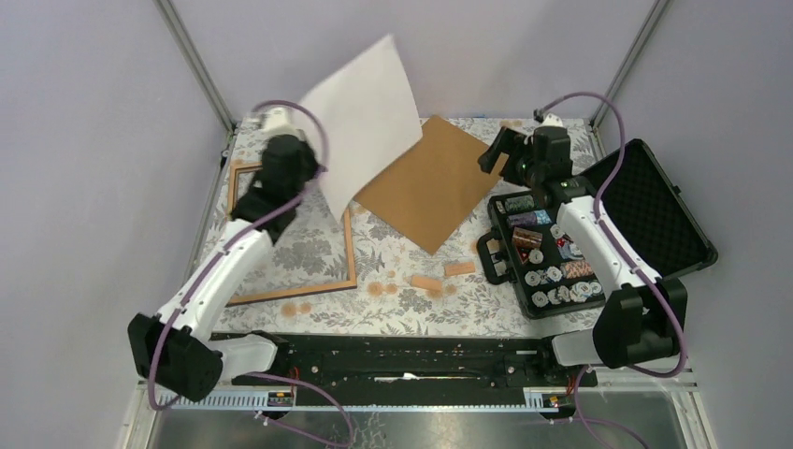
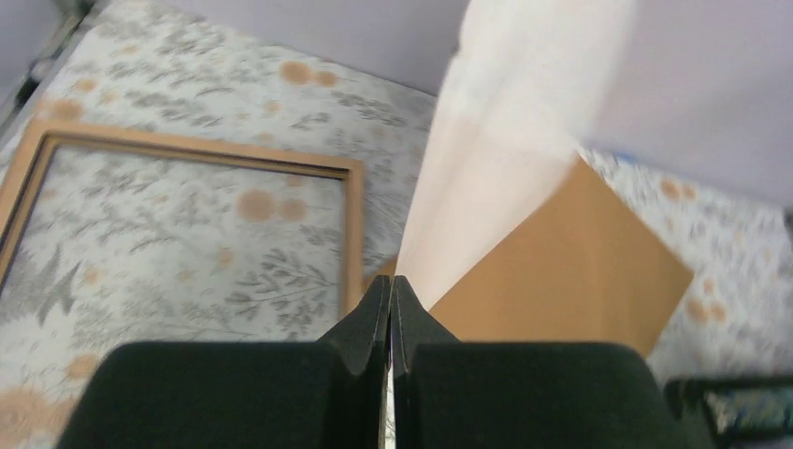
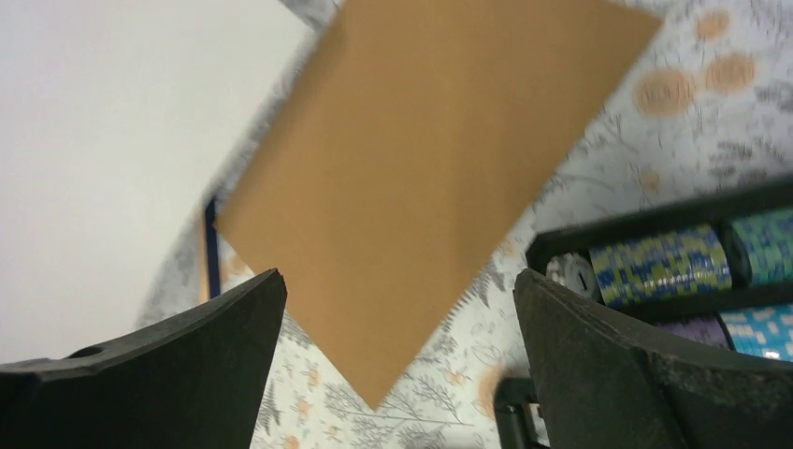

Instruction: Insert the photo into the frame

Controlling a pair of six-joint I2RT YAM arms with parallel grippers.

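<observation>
My left gripper (image 1: 318,178) (image 2: 391,285) is shut on the left edge of the photo (image 1: 365,117). It holds the sheet up in the air, tilted, with its plain white back toward the cameras (image 2: 496,168) (image 3: 112,140). The printed side is hidden. The frame (image 1: 349,245) lies flat on the floral cloth at the left, light wood face up, below and left of the photo (image 2: 353,234). My right gripper (image 1: 496,150) (image 3: 397,281) is open and empty, hovering above the right corner of the brown backing board (image 1: 435,182) (image 3: 411,187).
An open black case (image 1: 655,206) with rows of poker chips (image 1: 552,248) stands at the right. Small flat wooden pieces (image 1: 427,281) lie on the cloth near the front middle. The backing board (image 2: 561,262) lies flat at the back centre.
</observation>
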